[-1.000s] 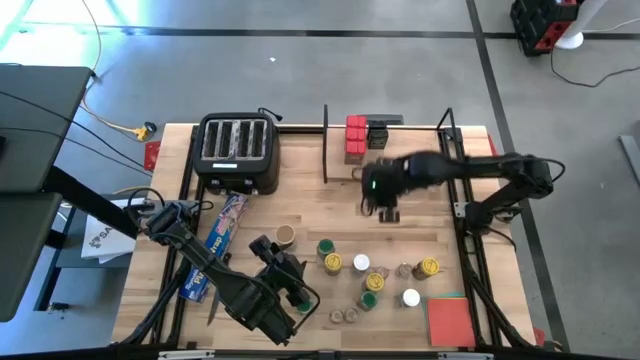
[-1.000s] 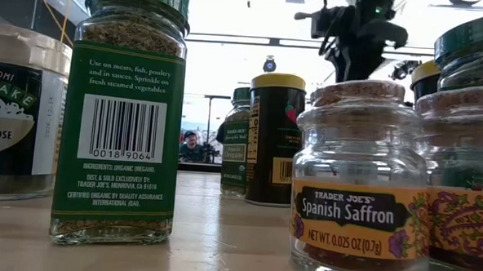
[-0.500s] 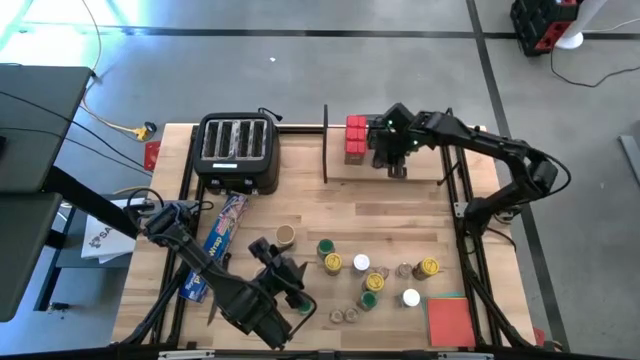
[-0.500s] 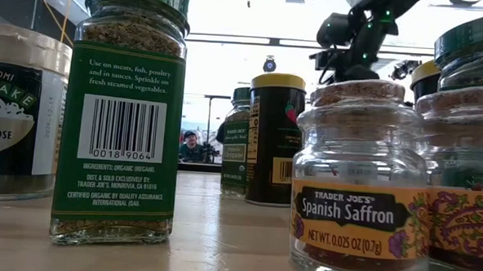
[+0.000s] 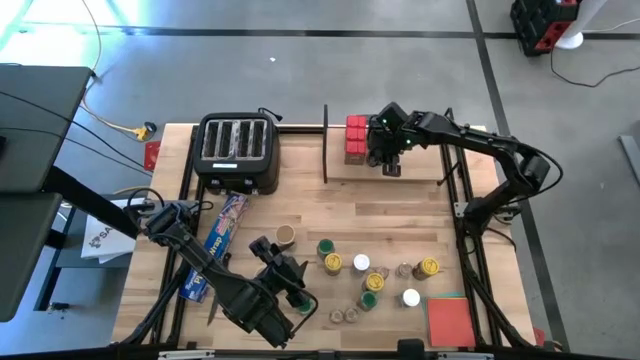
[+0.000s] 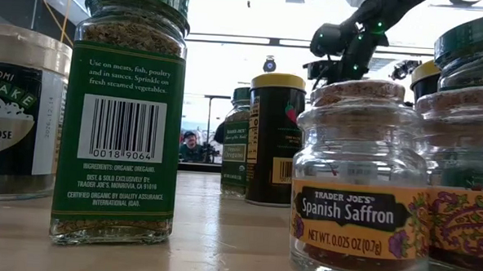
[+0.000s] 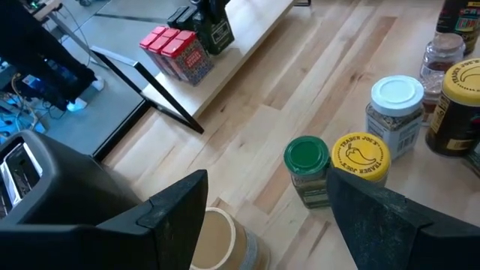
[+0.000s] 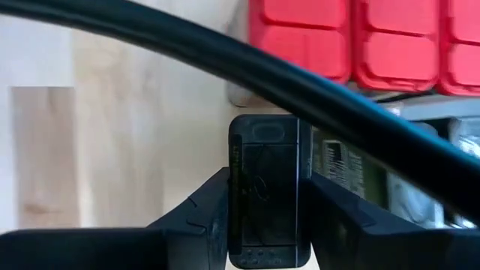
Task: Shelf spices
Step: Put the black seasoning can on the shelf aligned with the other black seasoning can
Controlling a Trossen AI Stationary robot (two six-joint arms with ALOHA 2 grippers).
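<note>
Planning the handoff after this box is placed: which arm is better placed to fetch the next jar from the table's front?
Left. Its open end effector hovers beside the jar cluster, while the right end effector is at the shelf, around a black box.

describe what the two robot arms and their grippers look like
Both arms are dark, near-black jointed links with black cables running along them. The right arm shows small green indicator lights near its wrist. The left gripper has two broad, matte black wedge-shaped fingers; the right gripper has similar smooth black fingers.
</note>
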